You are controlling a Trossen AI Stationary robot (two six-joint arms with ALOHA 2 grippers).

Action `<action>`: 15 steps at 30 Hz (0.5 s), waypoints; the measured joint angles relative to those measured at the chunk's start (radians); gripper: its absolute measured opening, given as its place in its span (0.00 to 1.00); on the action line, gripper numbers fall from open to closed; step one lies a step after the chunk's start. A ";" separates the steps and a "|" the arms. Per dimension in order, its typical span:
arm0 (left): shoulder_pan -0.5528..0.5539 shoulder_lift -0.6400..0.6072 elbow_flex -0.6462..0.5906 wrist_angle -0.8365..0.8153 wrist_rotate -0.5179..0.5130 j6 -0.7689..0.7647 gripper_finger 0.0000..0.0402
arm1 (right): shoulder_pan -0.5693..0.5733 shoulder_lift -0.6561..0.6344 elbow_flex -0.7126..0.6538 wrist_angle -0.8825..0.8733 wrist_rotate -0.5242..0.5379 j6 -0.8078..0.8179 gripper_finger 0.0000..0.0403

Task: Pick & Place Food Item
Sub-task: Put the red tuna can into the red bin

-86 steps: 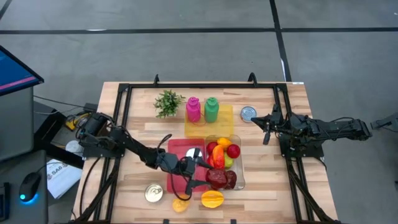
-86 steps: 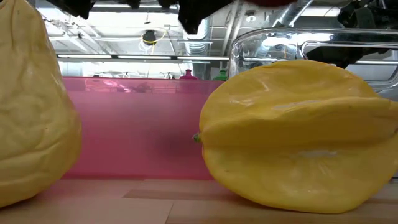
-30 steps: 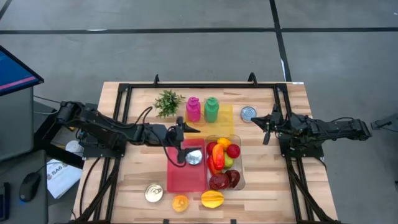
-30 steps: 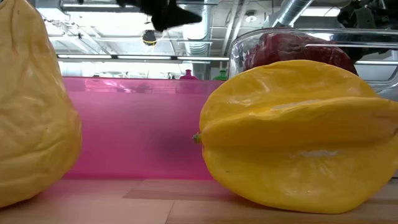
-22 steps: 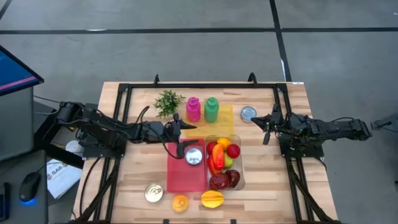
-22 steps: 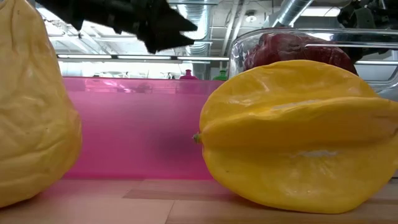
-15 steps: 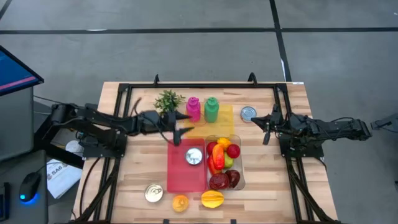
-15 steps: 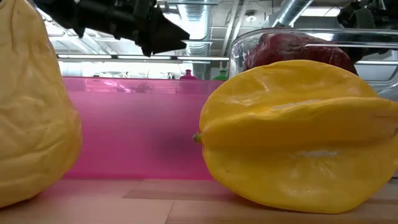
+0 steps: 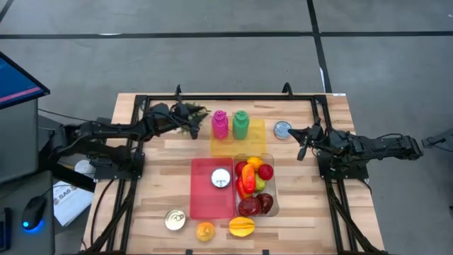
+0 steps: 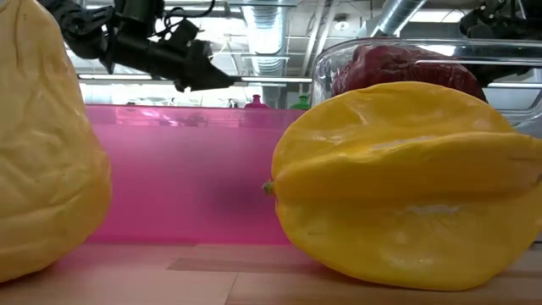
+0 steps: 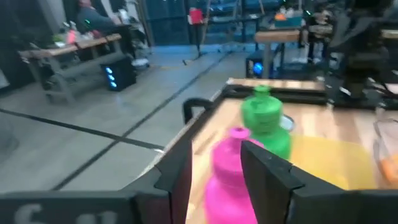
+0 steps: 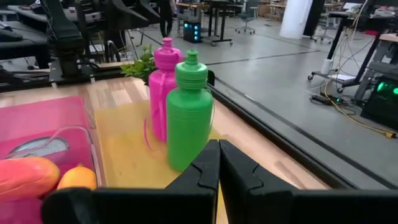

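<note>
A clear container (image 9: pixel 272 202) right of the table's middle holds several fruits, a dark red one (image 10: pixel 398 68) among them. A yellow star fruit (image 9: pixel 241 226) and a yellow-orange fruit (image 9: pixel 205 231) lie on the table near its front edge. They fill the low view, star fruit (image 10: pixel 406 186) on one side and the other fruit (image 10: pixel 42 144) beside it. My left gripper (image 9: pixel 185 119) hovers at the back, left of the middle, by the small plant (image 9: pixel 199 112), open (image 11: pixel 214 180) and with nothing in it. My right gripper (image 9: pixel 300 142) waits shut (image 12: pixel 217 152) at the right.
A pink tray (image 9: pixel 205 202) left of the container carries a silver can (image 9: pixel 220 178). A pink bottle (image 9: pixel 220 125) and a green bottle (image 9: pixel 241 125) stand on a yellow mat (image 9: pixel 256 138) at the back. Tins sit at front left (image 9: pixel 175 220) and back right (image 9: pixel 282 129).
My left gripper has swung away from above the pink tray toward the table's back, level above the table, and now sits beside the plant. A dark red fruit, held up before, now lies in the container. The other fruits, the tray and the can have kept their places.
</note>
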State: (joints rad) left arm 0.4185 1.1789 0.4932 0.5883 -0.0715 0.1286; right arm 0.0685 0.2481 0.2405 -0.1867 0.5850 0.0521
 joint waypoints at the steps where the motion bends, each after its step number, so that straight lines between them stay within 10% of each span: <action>1: 0.012 -0.008 -0.011 0.014 0.001 0.002 0.30 | -0.001 0.000 0.000 0.000 0.000 -0.001 0.01; 15: 0.058 -0.284 -0.217 0.115 0.132 -0.039 0.19 | -0.153 0.025 0.000 0.057 -0.005 0.154 0.00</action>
State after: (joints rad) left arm 0.4767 0.8951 0.2760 0.7036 0.0610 0.0895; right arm -0.0842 0.2730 0.2409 -0.1295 0.5801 0.2061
